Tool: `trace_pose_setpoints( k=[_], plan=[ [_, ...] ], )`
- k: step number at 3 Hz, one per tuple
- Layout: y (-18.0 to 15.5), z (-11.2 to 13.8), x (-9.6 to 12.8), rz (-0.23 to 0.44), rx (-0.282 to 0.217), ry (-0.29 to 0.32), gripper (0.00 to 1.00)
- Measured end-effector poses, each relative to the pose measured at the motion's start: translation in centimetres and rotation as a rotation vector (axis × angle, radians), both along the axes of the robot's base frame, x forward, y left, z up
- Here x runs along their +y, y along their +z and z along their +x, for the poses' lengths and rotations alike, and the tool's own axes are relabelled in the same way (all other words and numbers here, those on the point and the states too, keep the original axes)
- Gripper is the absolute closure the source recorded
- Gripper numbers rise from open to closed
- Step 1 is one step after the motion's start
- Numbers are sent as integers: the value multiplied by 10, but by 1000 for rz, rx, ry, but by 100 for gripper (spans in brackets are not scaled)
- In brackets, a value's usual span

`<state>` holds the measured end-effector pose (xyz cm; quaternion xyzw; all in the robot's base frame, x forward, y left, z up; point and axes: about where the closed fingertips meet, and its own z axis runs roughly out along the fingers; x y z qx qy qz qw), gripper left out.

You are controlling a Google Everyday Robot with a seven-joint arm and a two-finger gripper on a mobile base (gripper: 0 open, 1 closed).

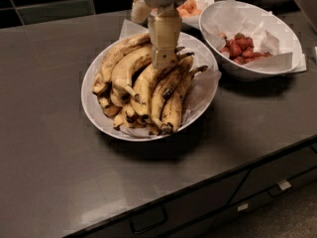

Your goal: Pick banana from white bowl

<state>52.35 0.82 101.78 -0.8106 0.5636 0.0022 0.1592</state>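
The white bowl [90, 114] is wide and shallow, with a white paper liner [129, 29] sticking out at its far rim. It sits mid-counter and holds a heap of several ripe, brown-spotted bananas [148, 90]. My gripper [163, 63] comes straight down from the top of the camera view. Its beige tip hovers above the stem ends of the middle bananas, near the far side of the bowl. The arm hides the stems right under it.
A deeper white bowl of red fruit [285, 31] stands close to the right. A white bowl of small orange fruit [198, 4] is behind the gripper. The dark counter's front edge [198, 180] runs diagonally, with drawers [148, 219] below it.
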Motion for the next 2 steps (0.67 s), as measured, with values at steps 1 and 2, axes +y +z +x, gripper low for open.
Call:
trace_pose_setpoints(
  k=[1,2],
  plan=[
    [-3,9,-3,-4,5,-24,27],
    [-7,9,4,-20,8,-10,31]
  ],
)
